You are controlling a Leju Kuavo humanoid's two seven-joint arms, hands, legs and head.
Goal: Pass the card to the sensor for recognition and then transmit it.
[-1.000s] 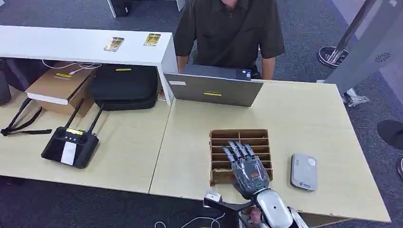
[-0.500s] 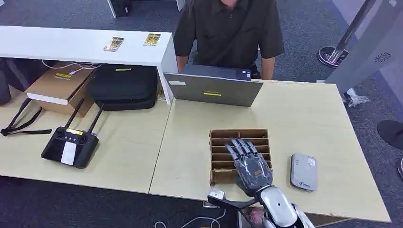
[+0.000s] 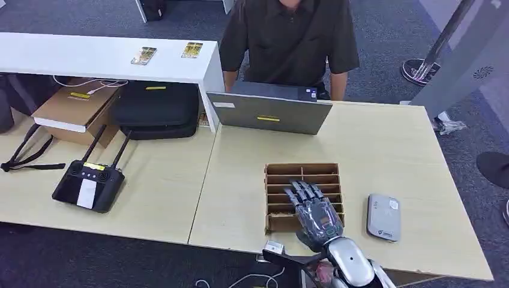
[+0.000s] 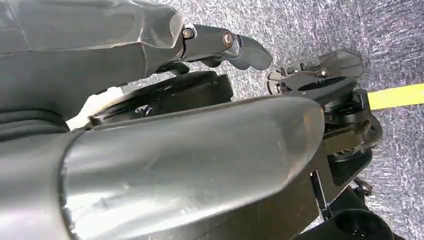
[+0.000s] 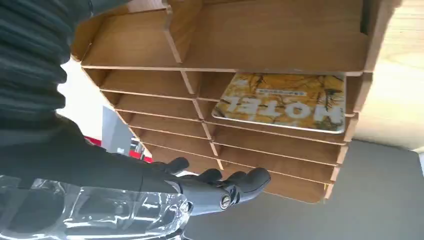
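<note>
1. Two pale tables (image 3: 162, 180) stand edge to edge before you, with one white shelf (image 3: 90, 57) behind the left one and one person (image 3: 288, 36) seated across.
2. You have one laptop (image 3: 269, 113), one black case (image 3: 157, 110), one carton (image 3: 75, 111) and one controller (image 3: 89, 185) on them.
3. One wooden rack (image 3: 303, 174) lies under your right hand (image 3: 317, 216); one grey sensor (image 3: 383, 217) sits just right of it.
4. That hand hovers, fingers straight and slightly apart, holding nothing.
5. One yellow card (image 5: 282, 102) rests in a rack slot, apart from the fingers (image 5: 240, 185). Two more cards (image 3: 144, 55) lie on the shelf.
6. Your left hand (image 4: 150, 100) hangs over carpet; its fingers are slightly bent.
</note>
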